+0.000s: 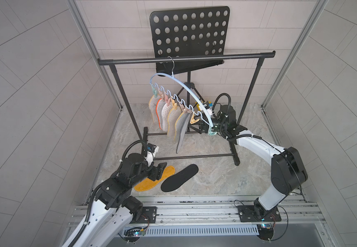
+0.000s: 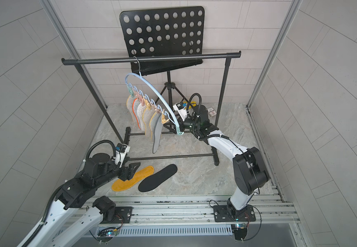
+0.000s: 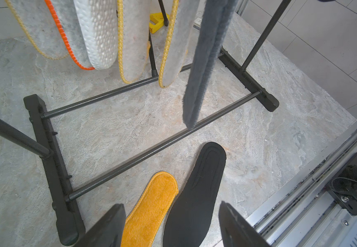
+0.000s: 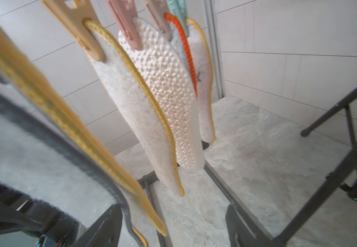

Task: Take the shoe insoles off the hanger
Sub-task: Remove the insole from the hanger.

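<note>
1. insoles (image 1: pixel 170 119): six clipped under hanger (image 1: pixel 186 87), long axis down.
2. r gripper (image 1: pixel 202 127) at hanger's low end, beside grey insole (image 1: pixel 181 138); jaws apart, empty.
3. l gripper (image 1: pixel 159 172) far below hanger, agape.

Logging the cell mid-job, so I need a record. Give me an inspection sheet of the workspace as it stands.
Surface: marbled tabletop; yellow insole and black insole lie on it.
Job's things: blue hanger hooked on black rack, tilted; six insoles clipped.
Clutter: music stand behind rack; yellow block, small box at back.
End effectors: left end effector open above the loose insoles; right end effector open by hanger's low end.
Cables: black hose loops at each wrist.
Surroundings: grey tiled walls, metal posts.
</note>
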### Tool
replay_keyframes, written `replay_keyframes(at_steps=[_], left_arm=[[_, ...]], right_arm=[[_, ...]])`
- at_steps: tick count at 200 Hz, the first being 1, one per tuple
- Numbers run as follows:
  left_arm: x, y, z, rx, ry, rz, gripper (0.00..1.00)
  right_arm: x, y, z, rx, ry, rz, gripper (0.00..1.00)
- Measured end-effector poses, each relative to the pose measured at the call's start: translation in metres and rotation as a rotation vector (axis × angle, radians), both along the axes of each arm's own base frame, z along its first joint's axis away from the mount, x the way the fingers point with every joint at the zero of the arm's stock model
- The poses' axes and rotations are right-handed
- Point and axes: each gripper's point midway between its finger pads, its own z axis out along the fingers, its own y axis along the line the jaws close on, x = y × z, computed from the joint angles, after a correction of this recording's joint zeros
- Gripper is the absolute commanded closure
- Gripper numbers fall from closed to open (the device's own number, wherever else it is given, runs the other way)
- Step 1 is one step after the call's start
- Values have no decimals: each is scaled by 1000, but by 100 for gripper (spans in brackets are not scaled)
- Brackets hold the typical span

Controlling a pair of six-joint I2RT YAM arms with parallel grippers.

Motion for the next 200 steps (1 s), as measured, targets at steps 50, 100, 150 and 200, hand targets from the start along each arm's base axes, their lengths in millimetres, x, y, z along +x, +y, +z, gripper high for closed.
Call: replay_keyframes(at_steps=[50, 100, 150, 200], left_arm=[[0, 0, -2, 3, 5, -1, 25], [0, -1, -2, 4, 8, -1, 25], [0, -1, -2, 4, 8, -1, 25], [0, 0, -2, 4, 8, -1, 25]], right_arm=[[-31, 19, -7, 33, 58, 122, 28], [-50, 30, -5, 42, 75, 185, 33], [-57, 37, 6, 61, 77, 216, 48], [-59, 45, 24, 115, 55, 238, 59]])
